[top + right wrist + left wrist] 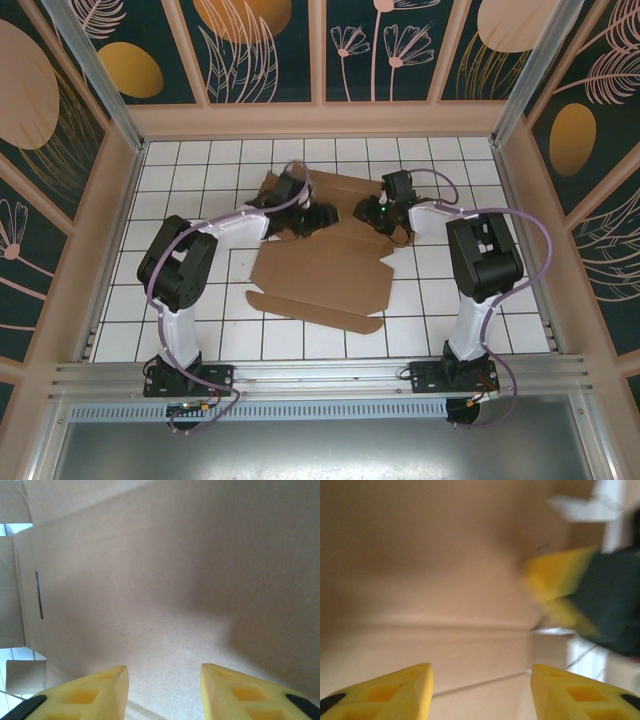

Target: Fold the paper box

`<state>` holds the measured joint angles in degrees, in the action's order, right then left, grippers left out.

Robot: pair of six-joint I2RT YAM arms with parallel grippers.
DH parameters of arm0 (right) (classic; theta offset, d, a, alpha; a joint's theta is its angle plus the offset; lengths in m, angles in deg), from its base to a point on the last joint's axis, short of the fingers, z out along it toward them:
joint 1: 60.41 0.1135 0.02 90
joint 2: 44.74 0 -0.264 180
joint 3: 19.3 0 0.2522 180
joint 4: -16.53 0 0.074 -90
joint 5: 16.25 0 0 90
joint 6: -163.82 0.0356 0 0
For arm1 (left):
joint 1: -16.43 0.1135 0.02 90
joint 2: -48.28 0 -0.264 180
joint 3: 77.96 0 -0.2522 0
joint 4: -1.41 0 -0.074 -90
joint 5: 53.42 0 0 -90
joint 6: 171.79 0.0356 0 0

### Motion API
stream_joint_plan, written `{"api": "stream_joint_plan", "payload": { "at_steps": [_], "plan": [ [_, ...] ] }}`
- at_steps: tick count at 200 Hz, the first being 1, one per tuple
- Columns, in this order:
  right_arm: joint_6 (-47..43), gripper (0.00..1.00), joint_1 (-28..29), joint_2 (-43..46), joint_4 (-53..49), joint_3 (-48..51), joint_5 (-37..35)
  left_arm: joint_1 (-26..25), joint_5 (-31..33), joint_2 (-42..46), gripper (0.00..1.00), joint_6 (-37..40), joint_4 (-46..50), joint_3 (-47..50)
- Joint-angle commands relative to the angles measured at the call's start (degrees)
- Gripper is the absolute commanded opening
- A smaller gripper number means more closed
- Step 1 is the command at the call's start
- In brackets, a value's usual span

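The paper box (320, 275) is a plain brown die-cut cardboard sheet lying mid-table, with its near panel flat and its far part flat too between the arms. My left gripper (318, 216) hovers over the sheet's far middle. In the left wrist view its yellow fingers (395, 692) stand apart with only cardboard (445, 570) behind the gap. My right gripper (376, 214) faces it from the right, and its blurred yellow fingers (555, 577) show there too. In the right wrist view the right gripper (164, 690) is open over bare cardboard (175, 580), which has a thin slit (39, 595) at its left.
The white tiled table (180, 180) is boxed in by wooden-framed patterned walls (320, 120) at the back and both sides. A metal rail (320, 375) with the arm bases runs along the near edge. Bare tiles lie left and right of the sheet.
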<state>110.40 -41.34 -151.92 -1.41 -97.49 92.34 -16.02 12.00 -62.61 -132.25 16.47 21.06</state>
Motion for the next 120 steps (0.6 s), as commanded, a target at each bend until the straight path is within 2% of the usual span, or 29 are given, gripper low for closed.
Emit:
{"api": "stream_joint_plan", "payload": {
  "at_steps": [1,30,65,86,120],
  "plan": [
    [-8.58,0.40,-0.33,-1.74,-6.41,-6.93,-1.80,0.96,0.89,2.54,0.53,-2.21,-2.97,2.09],
    [-15.04,0.34,0.30,-9.25,-11.21,-14.43,-3.03,0.76,1.61,0.67,0.53,-0.54,-1.12,2.23],
    [-20.34,0.31,0.81,-17.08,-18.02,-21.80,-7.97,1.48,4.40,-2.65,0.52,3.99,4.26,-1.75],
    [-20.01,0.28,-0.05,-17.74,-18.14,-20.60,-9.80,3.34,5.43,-3.17,0.52,4.99,5.92,-2.97],
    [-18.52,0.27,-0.18,-14.46,-16.99,-13.61,-11.62,9.05,1.93,-5.96,0.52,3.62,4.24,-3.96]
  ]
}}
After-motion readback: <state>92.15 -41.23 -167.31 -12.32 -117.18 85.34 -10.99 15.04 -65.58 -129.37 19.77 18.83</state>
